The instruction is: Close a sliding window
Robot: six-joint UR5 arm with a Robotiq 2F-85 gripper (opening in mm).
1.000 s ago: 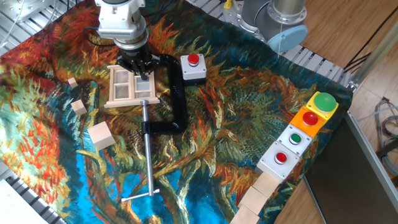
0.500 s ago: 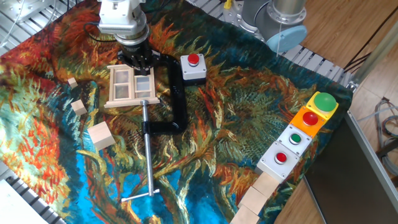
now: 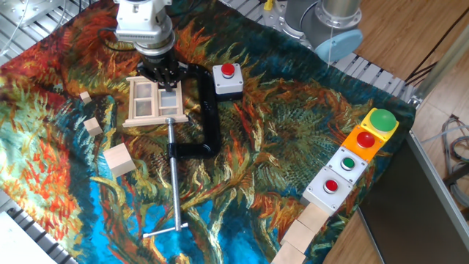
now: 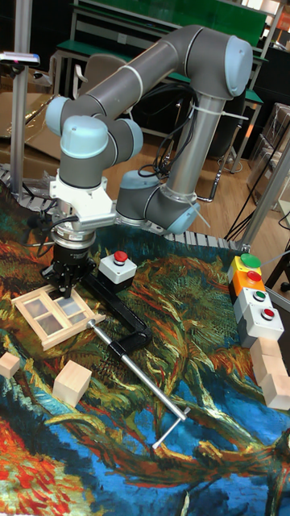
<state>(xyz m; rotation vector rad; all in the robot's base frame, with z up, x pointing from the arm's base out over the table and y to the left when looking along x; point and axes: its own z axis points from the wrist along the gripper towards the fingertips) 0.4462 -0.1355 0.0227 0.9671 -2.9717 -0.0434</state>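
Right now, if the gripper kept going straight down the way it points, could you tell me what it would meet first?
Most likely the sliding window: the gripper points down at the frame's far edge, over the right-hand pane. It is already very close or touching; depth is unclear. The black clamp lies just beside.

The big grey arm [image 4: 153, 72] bends over and points straight down. Its gripper [image 3: 163, 76] hangs low, black fingers [image 4: 68, 284] close together.

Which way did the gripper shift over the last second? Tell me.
Neither way. The gripper stayed where it was, at the far edge of the sliding window.
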